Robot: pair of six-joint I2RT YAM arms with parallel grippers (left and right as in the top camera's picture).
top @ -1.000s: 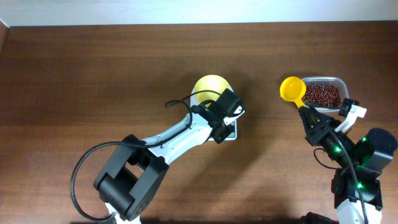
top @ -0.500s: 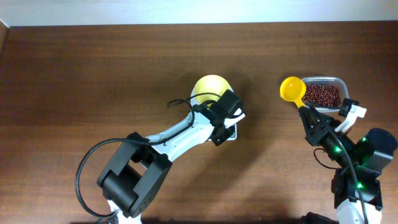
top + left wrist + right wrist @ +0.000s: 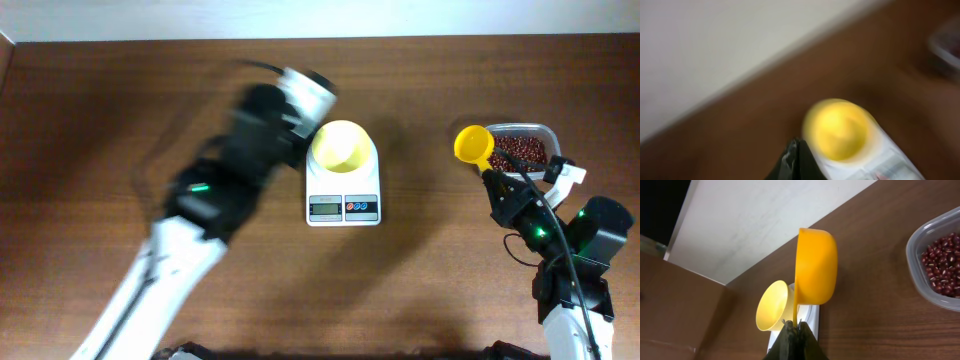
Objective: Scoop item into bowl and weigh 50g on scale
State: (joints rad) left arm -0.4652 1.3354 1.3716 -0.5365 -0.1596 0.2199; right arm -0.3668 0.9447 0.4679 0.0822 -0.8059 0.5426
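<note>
The pale-yellow bowl [image 3: 340, 147] stands on the white scale [image 3: 344, 205], and no beans show inside it. In the left wrist view, my left gripper [image 3: 797, 150] is shut on nothing, just left of the blurred bowl [image 3: 840, 129] and scale [image 3: 885, 160]. My left arm [image 3: 250, 140] is a motion blur to the scale's left. The right gripper [image 3: 497, 190] is shut on the handle of a yellow scoop [image 3: 471, 143], whose cup looks bare. That scoop [image 3: 815, 265] rises from the right gripper [image 3: 796, 326] in front of the bowl [image 3: 771, 306]. The item, red-brown beans [image 3: 518, 152] [image 3: 942, 272], fills a clear container.
The clear container [image 3: 548, 132] [image 3: 914, 255] sits at the right, just behind the scoop. A pale wall runs along the table's far edge. The scale [image 3: 811, 317] shows as a white strip behind the scoop handle.
My left arm has swung up and to the left, off the scale's front, uncovering its display and buttons. The right arm and scoop have barely moved.
</note>
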